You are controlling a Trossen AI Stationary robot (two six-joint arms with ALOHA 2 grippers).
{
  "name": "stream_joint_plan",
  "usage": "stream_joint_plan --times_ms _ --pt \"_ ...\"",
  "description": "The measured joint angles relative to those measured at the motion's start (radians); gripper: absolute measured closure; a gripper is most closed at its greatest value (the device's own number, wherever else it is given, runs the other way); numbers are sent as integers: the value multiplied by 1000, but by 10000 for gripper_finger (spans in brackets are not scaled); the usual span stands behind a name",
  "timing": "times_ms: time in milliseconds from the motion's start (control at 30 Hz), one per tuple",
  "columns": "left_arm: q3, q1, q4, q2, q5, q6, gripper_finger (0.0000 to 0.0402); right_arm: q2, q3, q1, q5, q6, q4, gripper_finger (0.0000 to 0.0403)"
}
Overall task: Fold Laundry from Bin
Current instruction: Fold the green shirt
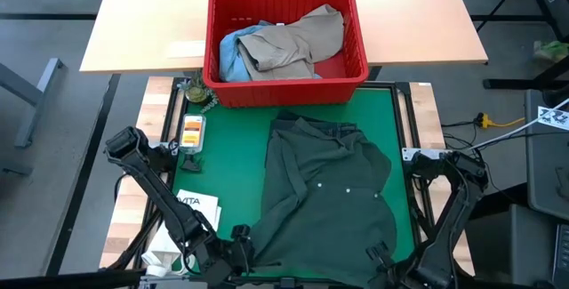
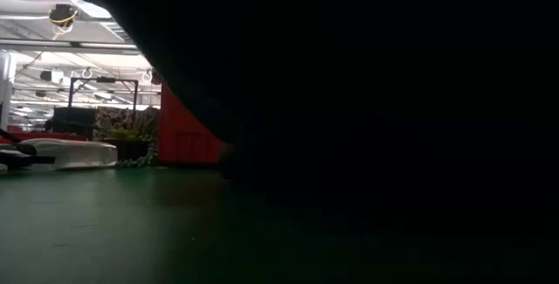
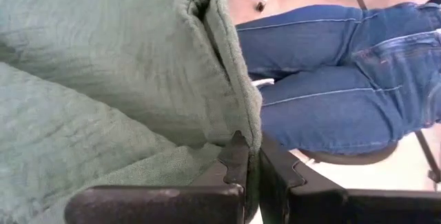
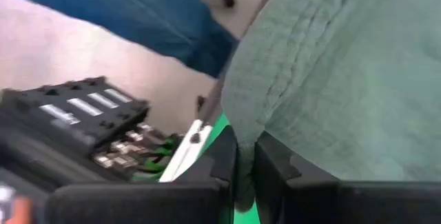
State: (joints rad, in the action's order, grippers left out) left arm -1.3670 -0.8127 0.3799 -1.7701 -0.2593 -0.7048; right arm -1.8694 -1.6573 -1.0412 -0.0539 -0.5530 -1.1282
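Observation:
A dark green buttoned shirt [image 1: 329, 182] lies spread on the green mat [image 1: 240, 164], its collar end toward the bin. My left gripper [image 1: 242, 240] and my right gripper [image 1: 380, 255] stand at the table's near edge, each shut on the shirt's near edge. The red bin [image 1: 284, 89] stands beyond the mat's far edge and holds a khaki garment [image 1: 298, 40] and a light blue one [image 1: 229, 53]. In the low view dark cloth [image 2: 367, 127] fills most of the picture, and only a strip of the bin [image 2: 188, 135] shows. My left gripper pinches a folded-over edge of the shirt [image 3: 251, 124] between its two fingers, at the shirt's near left corner. The fingers slant down from the near side. The cloth rises from the mat to the fingers. My right gripper pinches the shirt's edge [image 4: 241, 124] between its two fingers, at the near right corner. The fingers point steeply down. The cloth drapes away from them toward the mat; whether it is one layer or several, I cannot tell.
A white paper bag printed "VITA" [image 1: 191, 209] lies on the mat's near left. A small orange and white object [image 1: 191, 129] and a bit of greenery [image 1: 197, 92] sit by the bin's left corner. A person in blue jeans [image 3: 344, 79] sits beyond the near edge.

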Motion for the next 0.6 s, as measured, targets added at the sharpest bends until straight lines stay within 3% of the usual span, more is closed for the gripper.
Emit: stream_joint_plan --times_ms 167,367,600 --pt "0 1 5 -53 19 -2 392 0 25 0 72 4 -10 371" --pt "0 -7 6 -143 174 -140 392 0 102 0 24 4 34 371" --pt "0 -5 8 -221 180 -288 376 0 129 0 -1 4 70 371"
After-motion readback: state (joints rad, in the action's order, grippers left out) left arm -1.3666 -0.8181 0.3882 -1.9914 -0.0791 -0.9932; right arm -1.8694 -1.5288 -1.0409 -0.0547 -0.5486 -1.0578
